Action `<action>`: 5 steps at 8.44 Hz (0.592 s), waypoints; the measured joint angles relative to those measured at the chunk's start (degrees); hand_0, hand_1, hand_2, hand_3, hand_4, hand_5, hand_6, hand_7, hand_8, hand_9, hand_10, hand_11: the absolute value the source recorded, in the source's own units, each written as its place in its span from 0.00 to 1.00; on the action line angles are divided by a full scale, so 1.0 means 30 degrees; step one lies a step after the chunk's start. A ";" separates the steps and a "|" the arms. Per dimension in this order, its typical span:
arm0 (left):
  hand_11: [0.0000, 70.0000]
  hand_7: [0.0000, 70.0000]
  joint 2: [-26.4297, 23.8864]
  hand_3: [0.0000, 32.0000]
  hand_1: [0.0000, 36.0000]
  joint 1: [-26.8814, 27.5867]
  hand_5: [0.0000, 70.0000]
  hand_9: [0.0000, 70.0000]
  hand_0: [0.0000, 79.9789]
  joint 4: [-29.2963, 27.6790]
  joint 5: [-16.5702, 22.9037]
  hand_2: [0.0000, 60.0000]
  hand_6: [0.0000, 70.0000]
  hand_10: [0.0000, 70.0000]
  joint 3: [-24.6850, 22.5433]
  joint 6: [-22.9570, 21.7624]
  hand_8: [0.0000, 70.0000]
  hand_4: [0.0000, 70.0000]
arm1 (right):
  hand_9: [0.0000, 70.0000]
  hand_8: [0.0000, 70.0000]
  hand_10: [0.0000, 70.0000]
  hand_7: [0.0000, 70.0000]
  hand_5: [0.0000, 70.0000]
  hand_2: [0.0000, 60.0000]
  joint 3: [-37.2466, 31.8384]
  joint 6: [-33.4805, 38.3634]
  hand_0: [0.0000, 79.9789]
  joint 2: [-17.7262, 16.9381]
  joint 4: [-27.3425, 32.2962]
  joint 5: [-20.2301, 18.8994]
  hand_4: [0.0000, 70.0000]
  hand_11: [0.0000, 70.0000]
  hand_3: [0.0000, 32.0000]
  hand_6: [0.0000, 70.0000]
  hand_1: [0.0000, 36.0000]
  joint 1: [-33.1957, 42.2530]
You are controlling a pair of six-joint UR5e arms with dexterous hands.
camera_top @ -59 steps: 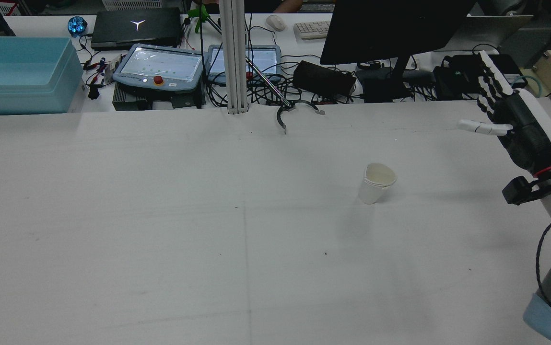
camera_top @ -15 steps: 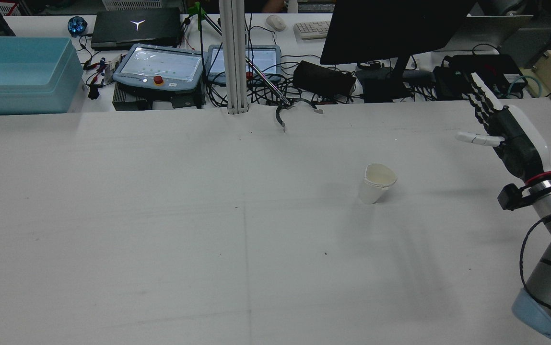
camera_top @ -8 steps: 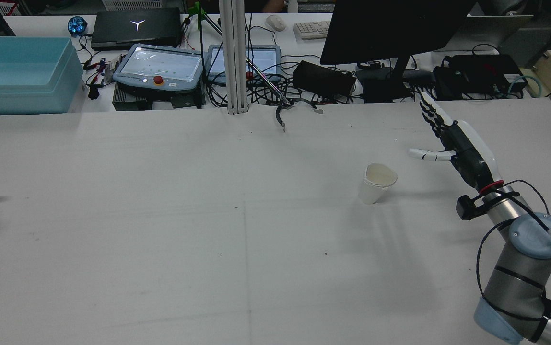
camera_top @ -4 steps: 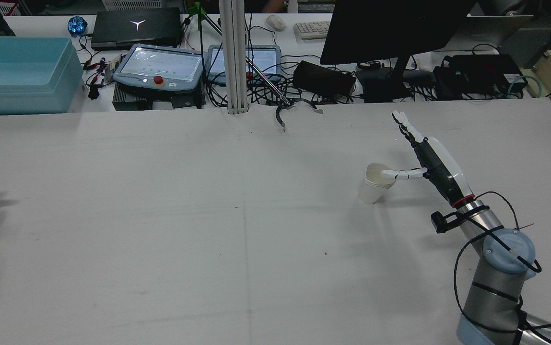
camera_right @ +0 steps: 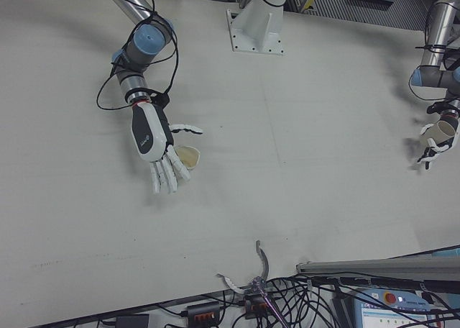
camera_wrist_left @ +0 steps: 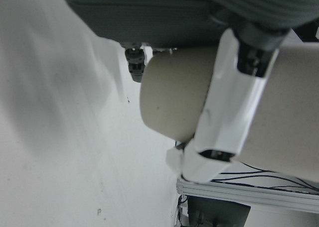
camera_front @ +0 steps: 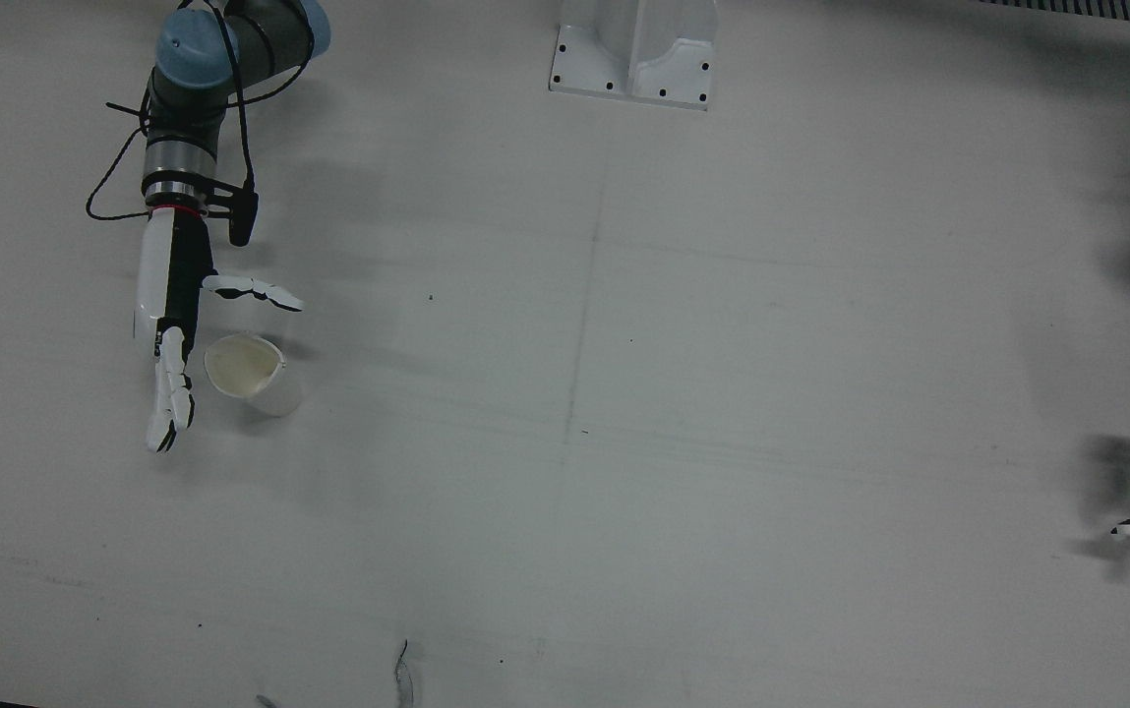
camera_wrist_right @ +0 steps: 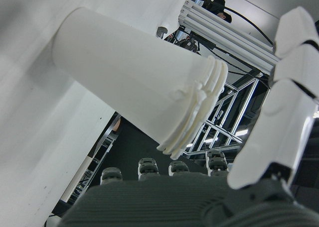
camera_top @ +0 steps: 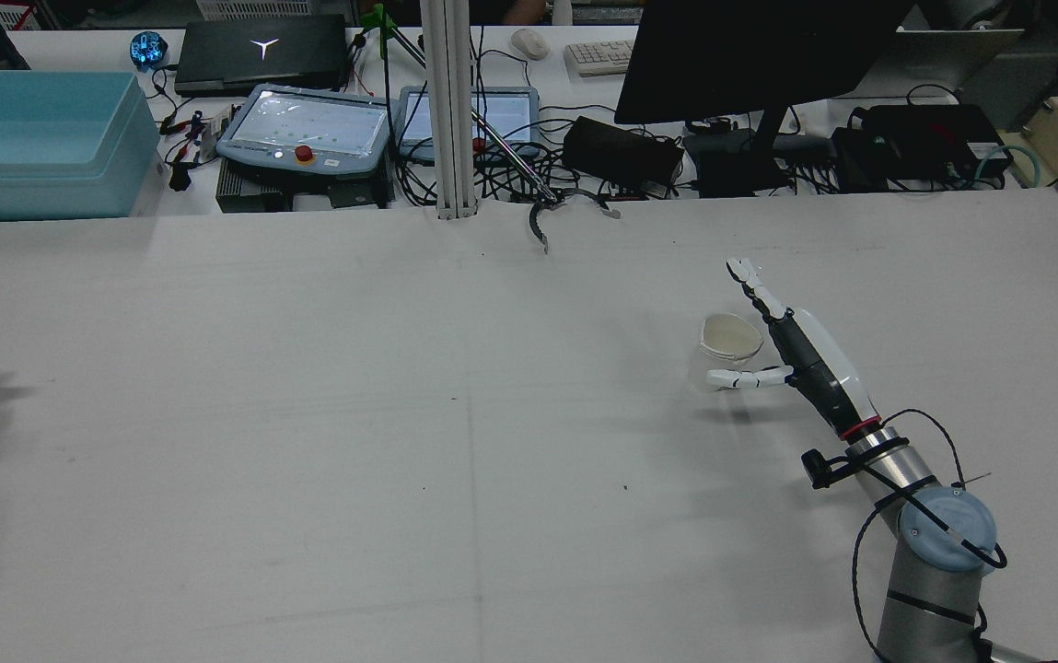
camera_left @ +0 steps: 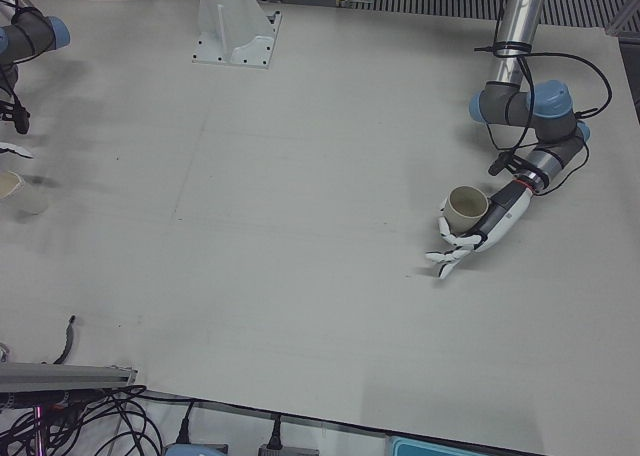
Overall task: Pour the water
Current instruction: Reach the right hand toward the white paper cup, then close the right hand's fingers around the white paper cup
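Note:
A stack of white paper cups (camera_top: 729,336) stands on the table right of centre; it also shows in the front view (camera_front: 246,372) and the right-front view (camera_right: 188,156). My right hand (camera_top: 800,354) is open beside it, fingers stretched along its right side and thumb in front of it, not closed on it. The right hand view shows the stack (camera_wrist_right: 139,82) close to the palm. A beige cup (camera_left: 465,208) stands at my left hand (camera_left: 475,238), which is closed around it. The left hand view shows that cup (camera_wrist_left: 174,102) behind one finger.
The back bench holds a blue bin (camera_top: 31,138), teach pendants (camera_top: 308,129), a monitor (camera_top: 749,55) and cables. An aluminium post (camera_top: 450,110) rises at the table's far edge. A white pedestal (camera_front: 633,49) stands on the robot's side.
My right hand has come down and in from the right until it flanks the white cups. My left hand's fingertips have appeared at the rear view's left edge.

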 measured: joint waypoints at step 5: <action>0.22 0.34 0.0102 0.00 1.00 0.0043 1.00 0.05 1.00 0.0020 -0.0001 1.00 0.26 0.12 0.0040 0.0005 0.09 1.00 | 0.05 0.07 0.00 0.08 0.09 0.31 -0.0099 0.3539 0.60 0.0416 0.0175 0.0369 0.00 0.00 0.42 0.13 0.50 -0.0167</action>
